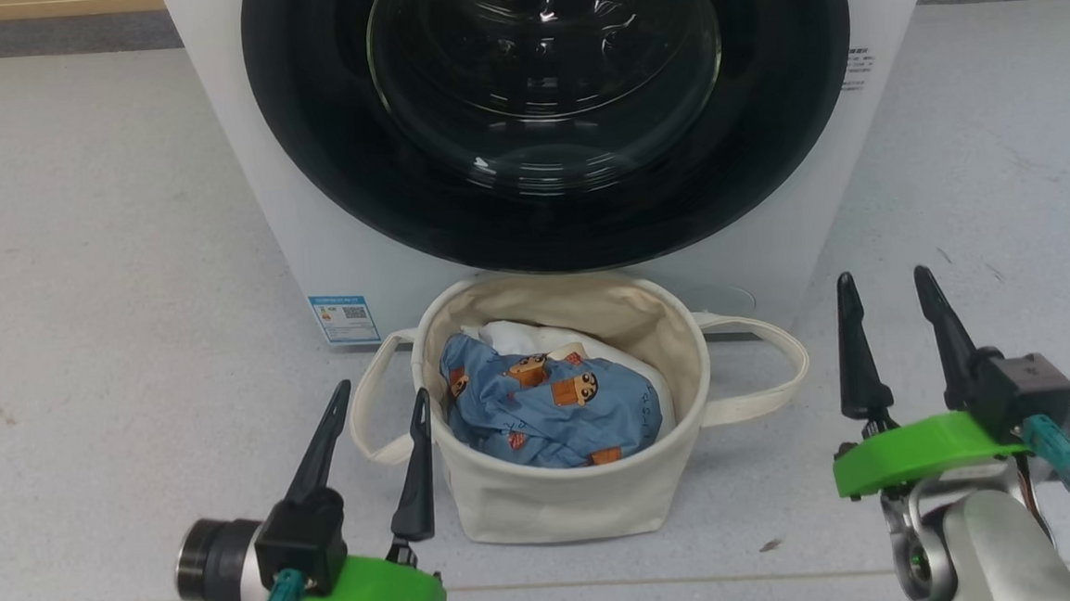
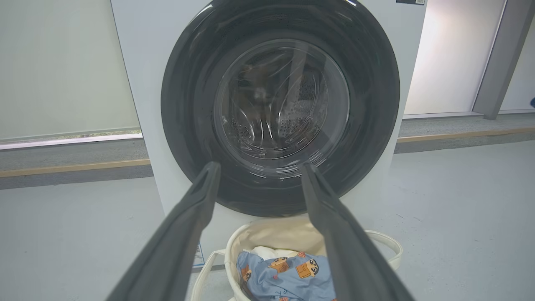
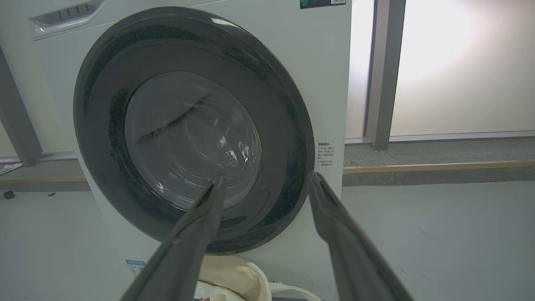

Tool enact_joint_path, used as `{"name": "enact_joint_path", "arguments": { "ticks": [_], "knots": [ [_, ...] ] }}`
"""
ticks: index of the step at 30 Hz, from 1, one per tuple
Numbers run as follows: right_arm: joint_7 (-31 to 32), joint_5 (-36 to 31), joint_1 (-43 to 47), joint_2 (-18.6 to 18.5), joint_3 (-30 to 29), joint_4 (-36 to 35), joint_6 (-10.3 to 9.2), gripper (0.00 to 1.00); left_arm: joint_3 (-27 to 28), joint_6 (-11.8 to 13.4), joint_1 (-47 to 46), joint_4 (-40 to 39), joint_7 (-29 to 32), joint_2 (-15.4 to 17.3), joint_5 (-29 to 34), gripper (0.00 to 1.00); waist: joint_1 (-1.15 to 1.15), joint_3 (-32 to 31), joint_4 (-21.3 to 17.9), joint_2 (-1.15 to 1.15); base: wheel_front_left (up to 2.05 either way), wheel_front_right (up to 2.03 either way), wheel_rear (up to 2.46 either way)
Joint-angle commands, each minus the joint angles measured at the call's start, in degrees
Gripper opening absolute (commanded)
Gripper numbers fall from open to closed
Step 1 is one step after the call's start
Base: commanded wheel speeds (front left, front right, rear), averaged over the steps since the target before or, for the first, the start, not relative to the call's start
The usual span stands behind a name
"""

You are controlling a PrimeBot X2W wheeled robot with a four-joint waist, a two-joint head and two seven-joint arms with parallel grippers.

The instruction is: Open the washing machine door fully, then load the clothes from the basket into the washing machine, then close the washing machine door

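1. Washer [image 1: 239,170]: heavy and fixed, just behind the basket.
2. Door [image 1: 549,104]: shut. Rigid and glossy, probably slippery, so hook its rim.
3. Basket [image 1: 566,503]: soft canvas.
4. Clothes [image 1: 550,402]: in the basket. Light and limp, so pinch a top fold.
5. Left hand [image 1: 385,389] and right hand [image 1: 883,274]: both open, empty.

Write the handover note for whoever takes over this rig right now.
Left claw: open, empty, by the left handle of the basket.
Right claw: open, empty, right of the basket.
The washing machine door is shut.
The basket stands on the floor before the washing machine, clothes inside.
Done: nothing.
Left: open door fully, load clothes, close door.
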Motion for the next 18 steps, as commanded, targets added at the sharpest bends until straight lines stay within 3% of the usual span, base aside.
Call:
{"name": "enact_joint_path", "arguments": {
  "ticks": [1,8,18],
  "knots": [
    [-0.71,0.08,-1.59,-0.43,0.60,-0.55,0.00,1.00,1.71,0.20,-2.39,-1.15,-0.70,0.33,0.06,1.00,-0.01,-0.05,0.00,0.00,0.00,0.00,0.00],
    [-0.71,2.30,-0.99,-0.43,-0.24,4.64,0.00,1.00,1.97,-0.17,-1.87,1.96,-0.70,0.08,-1.86,1.00,-0.01,-0.38,-0.19,0.00,0.00,0.00,0.00],
    [-0.71,2.69,-1.49,-0.43,-0.06,4.20,0.00,1.00,2.61,-0.33,-1.77,2.94,-0.70,-0.09,-3.51,1.00,-0.01,-0.58,-0.40,0.00,0.00,0.00,0.00]
  ]
}}
